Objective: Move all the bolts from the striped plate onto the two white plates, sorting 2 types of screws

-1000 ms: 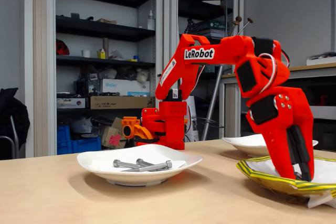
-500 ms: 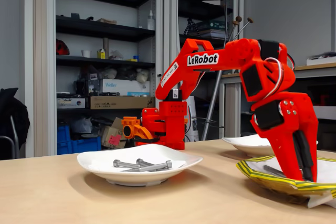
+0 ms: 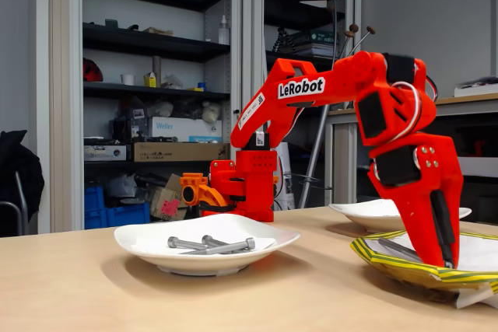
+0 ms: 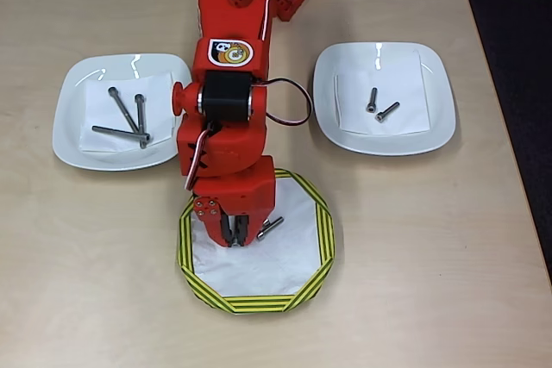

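Fingers [image 4: 235, 232] nearly closed, holding a bolt — gripper [image 4: 234, 239] low centre over striped plate [image 4: 312, 213], another bolt [image 4: 269, 228] just right, apart.

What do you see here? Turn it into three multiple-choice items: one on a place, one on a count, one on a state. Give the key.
1. The gripper is over:
A. bare table
B. the striped plate
C. a shelf

2. Short bolts on the right plate, overhead view:
A. two
B. four
C. none

3. The long bolts on the left plate:
A. stand upright
B. lie flat
C. hang over the rim

Key:
1 B: its tips point down inside the striped rim.
2 A: two stubby bolts lie side by side.
3 B: all three rest on the plate's floor, one crossing the others.
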Robot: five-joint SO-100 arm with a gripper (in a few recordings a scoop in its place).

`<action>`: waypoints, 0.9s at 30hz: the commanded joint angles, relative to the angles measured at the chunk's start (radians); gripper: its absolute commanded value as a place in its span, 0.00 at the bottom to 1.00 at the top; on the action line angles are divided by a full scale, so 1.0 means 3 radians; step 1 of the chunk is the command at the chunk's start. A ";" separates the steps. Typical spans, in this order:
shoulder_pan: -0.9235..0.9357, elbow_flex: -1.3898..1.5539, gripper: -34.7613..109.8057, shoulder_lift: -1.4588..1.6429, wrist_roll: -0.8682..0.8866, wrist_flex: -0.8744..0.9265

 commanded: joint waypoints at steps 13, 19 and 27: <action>0.0118 -0.0455 0.24 0.0368 -0.0465 0.0726; 0.0184 -0.0251 0.24 0.0527 -0.0511 0.0782; 0.0741 0.1089 0.24 0.1554 -0.0961 0.0859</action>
